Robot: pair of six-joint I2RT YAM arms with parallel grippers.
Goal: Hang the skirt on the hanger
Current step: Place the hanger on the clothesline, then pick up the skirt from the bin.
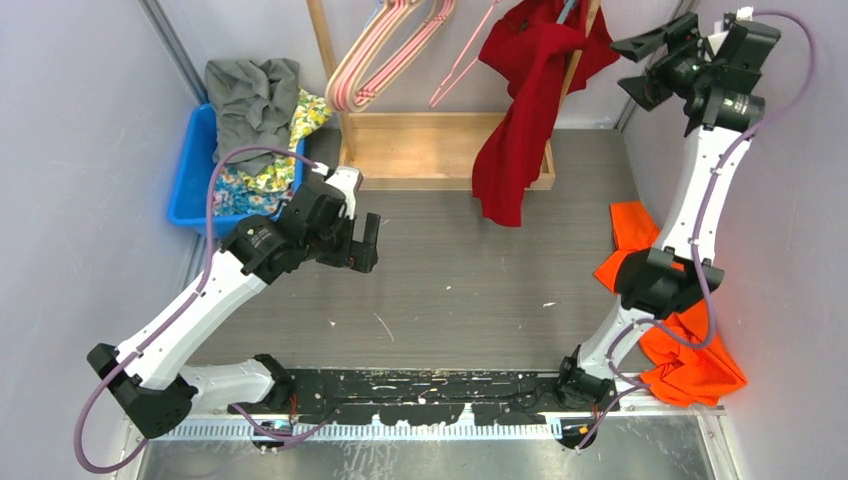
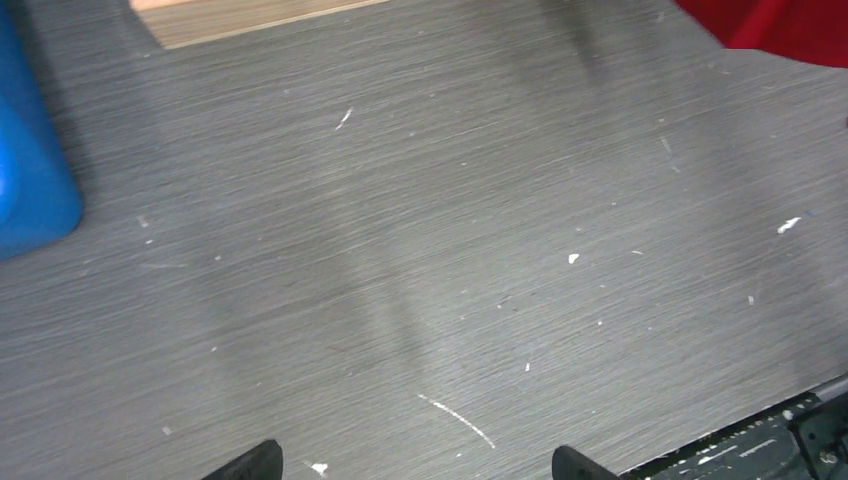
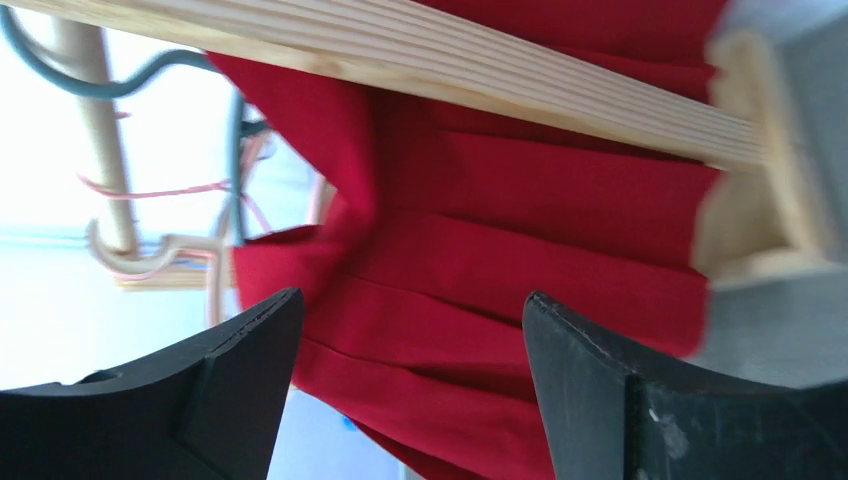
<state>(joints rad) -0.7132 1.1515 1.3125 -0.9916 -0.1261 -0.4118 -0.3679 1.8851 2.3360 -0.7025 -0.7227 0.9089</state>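
Red pleated skirt (image 1: 520, 95) hangs bunched at teal hanger (image 3: 238, 160), under wooden rail (image 3: 480, 75), lower end dangling.

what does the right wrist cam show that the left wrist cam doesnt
Only right wrist: the wooden rail, a teal hanger hook and pink hangers. Only left wrist: a corner of the blue bin and the edge of the wooden rack base. Both: the grey table, and the red skirt, filling the right wrist view but only a corner of the left.
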